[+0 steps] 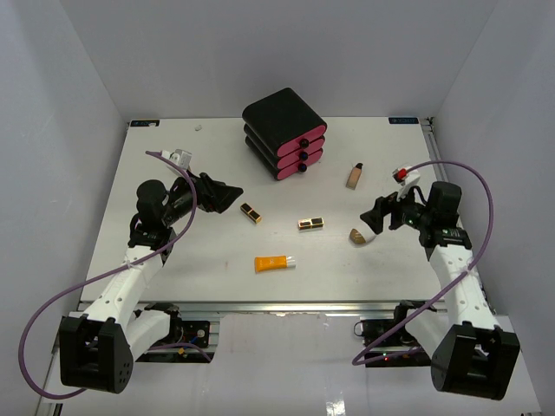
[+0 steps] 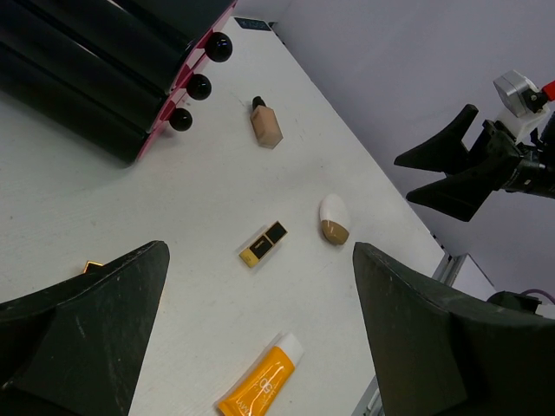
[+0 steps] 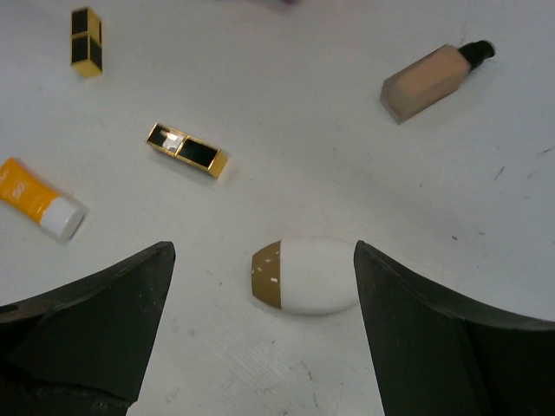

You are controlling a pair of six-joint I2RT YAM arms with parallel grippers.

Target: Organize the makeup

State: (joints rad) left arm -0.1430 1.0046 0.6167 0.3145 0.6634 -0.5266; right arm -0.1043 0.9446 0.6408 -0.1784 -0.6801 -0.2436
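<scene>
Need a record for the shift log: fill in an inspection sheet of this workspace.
Surface: white table, no spills seen.
Job's things: all five lie loose and apart on the table: two lipstick tubes, orange tube, tan bottle, egg-shaped piece. The drawer box has all three drawers shut.
Clutter: a small white bit near the back edge, left of the drawer box.
Pincers: left pincer open, holding nothing; right pincer open, with the egg-shaped piece between its fingers in the wrist view, contact unclear.
Cables: a purple cable loops off the left arm, another off the right.
Surroundings: plain grey walls.
</scene>
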